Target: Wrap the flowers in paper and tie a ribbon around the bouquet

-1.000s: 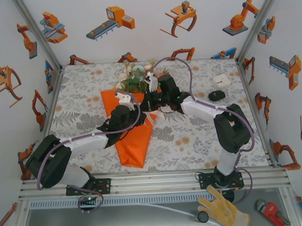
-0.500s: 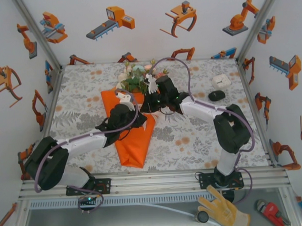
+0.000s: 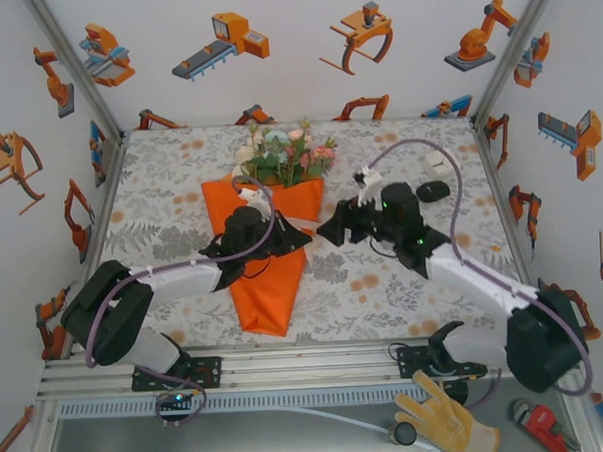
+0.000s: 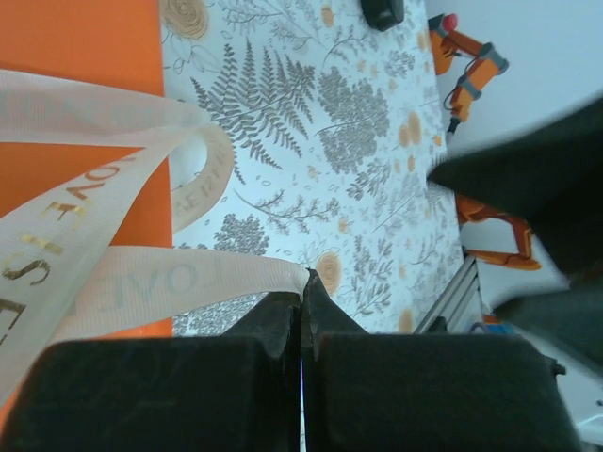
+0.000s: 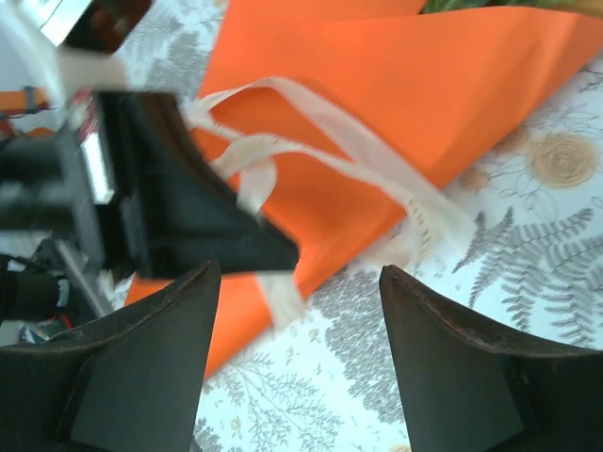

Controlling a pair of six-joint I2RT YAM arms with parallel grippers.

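While left gripper (image 4: 301,315) pinches limp cream ribbon (image 4: 160,273) at three o'clock of the bouquet (image 3: 264,288), right gripper (image 5: 297,278) gapes empty; ribbon: light, soft, slippery, probably best taken near its tails.

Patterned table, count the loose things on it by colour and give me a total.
Orange: 1, matte paper cone
Mixed pink, white and green: 1, flower bunch
Cream: 1, narrow fabric ribbon
White: 1, small box
Black: 1, oval object
Total: 5
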